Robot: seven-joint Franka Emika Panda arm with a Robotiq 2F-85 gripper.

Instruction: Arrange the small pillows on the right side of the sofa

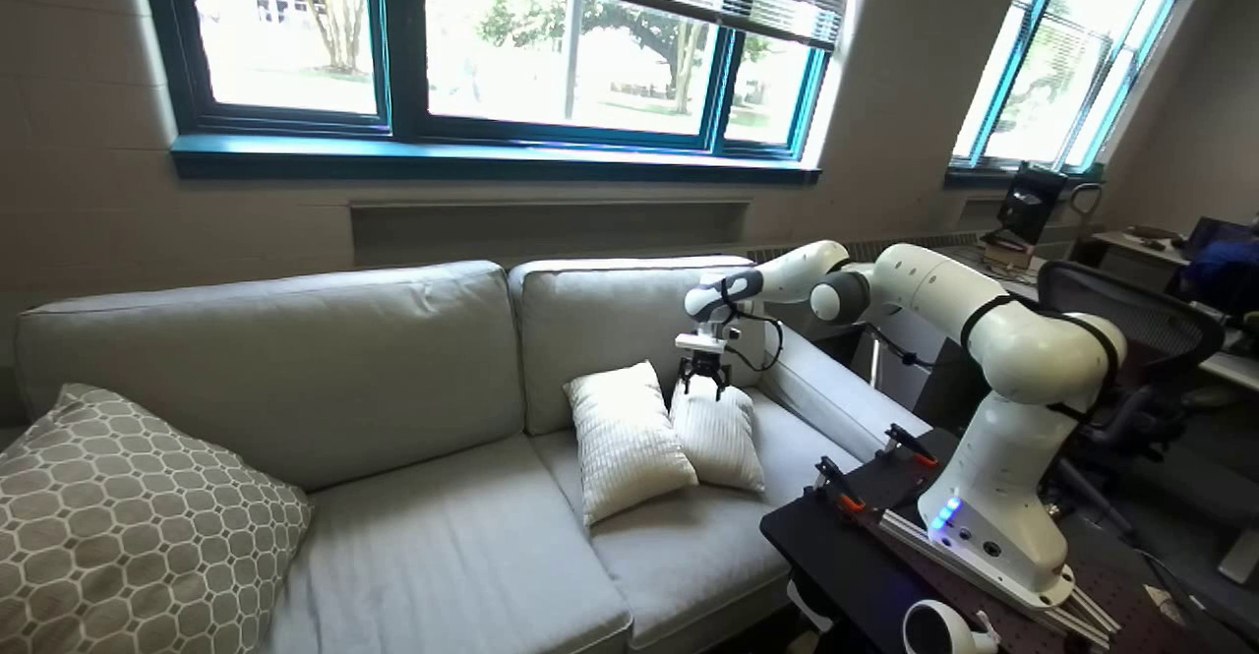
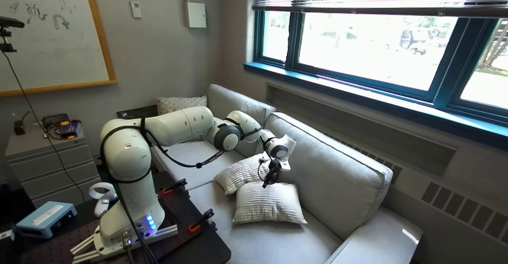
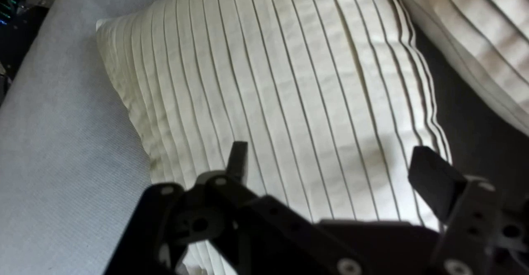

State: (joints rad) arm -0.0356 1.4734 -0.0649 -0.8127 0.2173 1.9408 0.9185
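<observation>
Gripper [image 3: 330, 165] over pillow [image 3: 285, 84], whiteboard scrawl [image 2: 35, 12] illegible

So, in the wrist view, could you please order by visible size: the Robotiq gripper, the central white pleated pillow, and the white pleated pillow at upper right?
Largest: central white pleated pillow
Next: Robotiq gripper, though enlarged by nearness
Smallest: upper-right white pleated pillow, cut off by the frame
Real sizes: unsure here.

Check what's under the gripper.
Under the open gripper lies one small pillow, resting on the sofa. Whatever is beneath that pillow is covered, unseen in every view.
</observation>
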